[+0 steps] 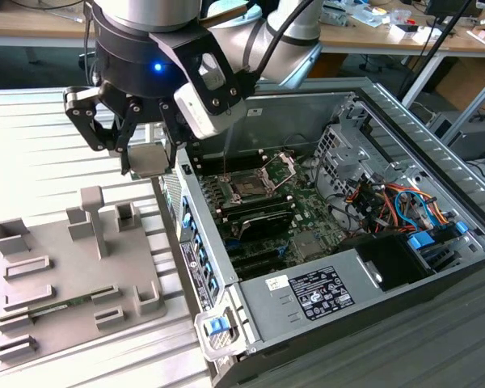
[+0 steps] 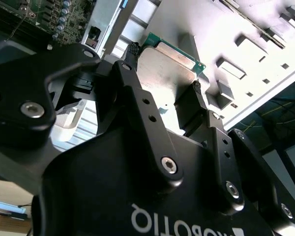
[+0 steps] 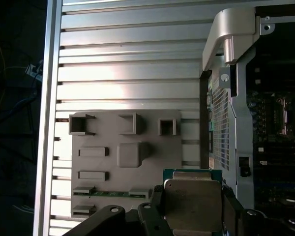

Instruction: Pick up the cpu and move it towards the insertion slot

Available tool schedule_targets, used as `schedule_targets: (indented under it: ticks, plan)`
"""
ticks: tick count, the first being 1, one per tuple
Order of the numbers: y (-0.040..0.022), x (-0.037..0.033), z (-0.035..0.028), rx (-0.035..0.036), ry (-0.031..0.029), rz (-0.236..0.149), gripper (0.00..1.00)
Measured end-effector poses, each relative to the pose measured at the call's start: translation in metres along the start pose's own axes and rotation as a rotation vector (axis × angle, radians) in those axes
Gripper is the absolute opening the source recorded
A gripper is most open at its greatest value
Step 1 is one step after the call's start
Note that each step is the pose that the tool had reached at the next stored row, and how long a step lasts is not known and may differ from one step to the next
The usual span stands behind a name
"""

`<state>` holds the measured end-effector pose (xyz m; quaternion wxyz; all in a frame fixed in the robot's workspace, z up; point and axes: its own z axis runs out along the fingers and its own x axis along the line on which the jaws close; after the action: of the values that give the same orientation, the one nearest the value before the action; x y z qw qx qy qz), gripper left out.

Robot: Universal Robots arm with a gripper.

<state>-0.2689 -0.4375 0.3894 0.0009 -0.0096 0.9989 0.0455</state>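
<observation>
The black 2-finger gripper (image 1: 149, 167), closed on the flat silvery square cpu (image 1: 149, 157), hangs well apart from the dark silver-framed insertion slot (image 1: 246, 187); best kept level.

A robotics lab or workshop: a robot arm (image 1: 295, 36) works at a slatted metal table (image 1: 32, 153) bearing an open computer case (image 1: 424, 133), with cluttered workbenches (image 1: 40, 28) behind.

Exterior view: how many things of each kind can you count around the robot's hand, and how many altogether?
Silvery square metal-topped cpu, gripped in the black robot hand: 1
Thin green memory stick, lying in the tray: 1
Grey plastic holder tray: 1
Open metal computer case: 1
Total: 4
</observation>
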Motion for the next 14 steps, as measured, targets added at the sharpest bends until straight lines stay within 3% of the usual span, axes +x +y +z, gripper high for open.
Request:
schedule_targets:
  ticks: [14]
  plan:
    - [-0.0002, -0.0124, 0.0, 0.0, 0.0, 0.0, 0.55]
